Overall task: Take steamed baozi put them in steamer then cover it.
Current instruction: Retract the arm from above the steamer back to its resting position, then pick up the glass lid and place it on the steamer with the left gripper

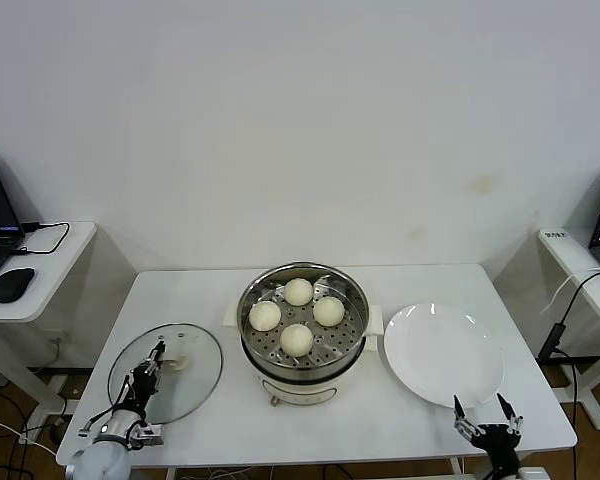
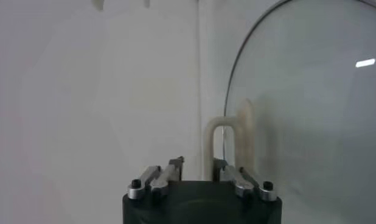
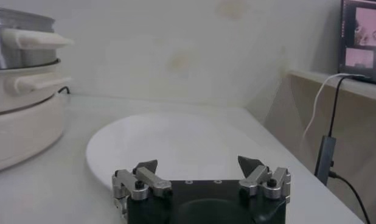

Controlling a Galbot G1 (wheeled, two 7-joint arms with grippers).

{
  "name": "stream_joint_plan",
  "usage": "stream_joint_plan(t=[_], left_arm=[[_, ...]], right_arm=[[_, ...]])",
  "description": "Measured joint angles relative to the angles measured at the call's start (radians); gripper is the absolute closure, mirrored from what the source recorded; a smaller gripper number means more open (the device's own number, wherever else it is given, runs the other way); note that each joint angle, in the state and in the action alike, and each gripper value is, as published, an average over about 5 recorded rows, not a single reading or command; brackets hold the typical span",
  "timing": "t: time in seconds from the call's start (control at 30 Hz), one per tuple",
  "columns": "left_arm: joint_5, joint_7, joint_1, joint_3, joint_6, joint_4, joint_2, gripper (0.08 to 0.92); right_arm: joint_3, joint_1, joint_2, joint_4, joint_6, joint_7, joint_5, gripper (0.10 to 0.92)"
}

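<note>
Four steamed baozi [image 1: 297, 318] sit inside the uncovered steamer [image 1: 303, 375] mid-table. Left gripper [image 1: 152, 364] is closing on the handle [image 2: 223, 146] of the glass lid [image 1: 193, 383] lying left of it. Right gripper [image 1: 488, 413] waits open near the white plate [image 1: 443, 353].

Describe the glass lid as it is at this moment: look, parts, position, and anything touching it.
The glass lid is a round, clear disc with a thin metal-looking rim and a cream loop handle at its centre. It lies flat on the white table, left of the steamer and apart from it, so the pot is uncovered. The left gripper is over the lid, its fingers on either side of the handle; they are not yet gripping it.
</note>
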Motion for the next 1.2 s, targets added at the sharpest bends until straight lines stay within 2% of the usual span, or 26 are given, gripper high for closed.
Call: stream_joint_plan(t=[0.13, 0.33, 0.53, 0.9, 1.2], left_arm=[[-0.001, -0.012, 0.012, -0.008, 0.0, -0.013, 0.002, 0.864], [-0.007, -0.018, 0.048, -0.027, 0.022, -0.08, 0.017, 0.864], [-0.034, 0.001, 0.107, -0.055, 0.065, -0.198, 0.04, 0.864], [-0.122, 0.111, 0.221, -0.081, 0.181, -0.504, 0.108, 0.864], [-0.149, 0.209, 0.207, 0.026, 0.308, -0.684, 0.169, 0.864]], right_arm=[[-0.006, -0.002, 0.001, 0.004, 0.0, -0.004, -0.005, 0.203], [-0.018, -0.003, 0.003, 0.011, 0.004, -0.012, -0.013, 0.203], [-0.027, -0.01, -0.001, 0.023, 0.009, -0.015, -0.021, 0.203], [-0.049, -0.026, 0.001, 0.045, 0.023, -0.009, -0.048, 0.203], [-0.067, -0.029, 0.02, 0.047, 0.044, 0.011, -0.096, 0.203]])
